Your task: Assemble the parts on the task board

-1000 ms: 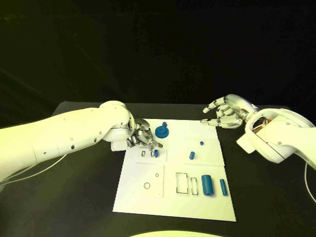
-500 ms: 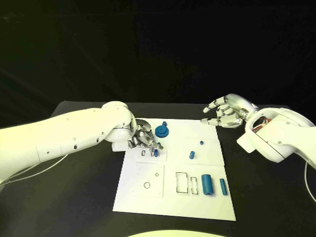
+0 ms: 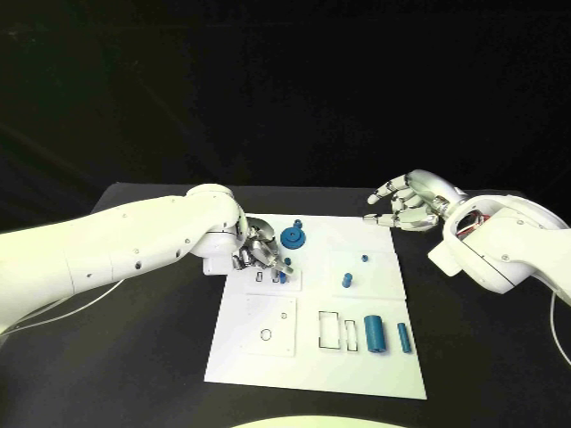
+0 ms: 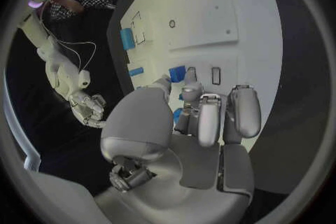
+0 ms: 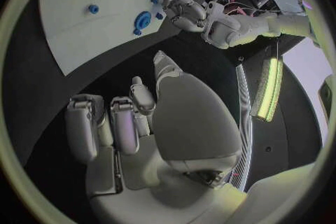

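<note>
On the black desk [image 3: 131,357]: a white task board [image 3: 273,357] lies flat in the middle, with a white robot arm on each side.
Left hand: the left hand [image 3: 258,251] is low over the board's upper left part, fingers [image 4: 207,117] curled down around a small blue part [image 3: 282,276]. In the left wrist view the fingertips bracket this part [image 4: 177,73] beside a small rectangular slot [image 4: 215,75], so the hand is either pinching it or about to; whether it has a hold yet, and how firm, I cannot tell.
Likely reason: the part is just beside the slot, which suggests it is to be lined up and pushed in.
Right hand: the right hand [image 3: 408,207] hangs above the desk by the board's upper right corner, fingers loosely curved and apart, holding nothing. It sits clear of the board, probably to leave the left hand room.
Round part: a blue gear-like piece [image 3: 293,237] stands near the board's top edge, just beside the left hand.
Middle parts: a small blue peg [image 3: 364,259] and a short blue piece [image 3: 346,281] sit near the board's centre.
Lower parts: two blue cylinders, one thicker [image 3: 375,333] and one thinner [image 3: 402,339], lie beside empty outlined recesses [image 3: 328,330], seemingly waiting to be fitted.
Progress: several recesses look unfilled, so assembly seems partway.
</note>
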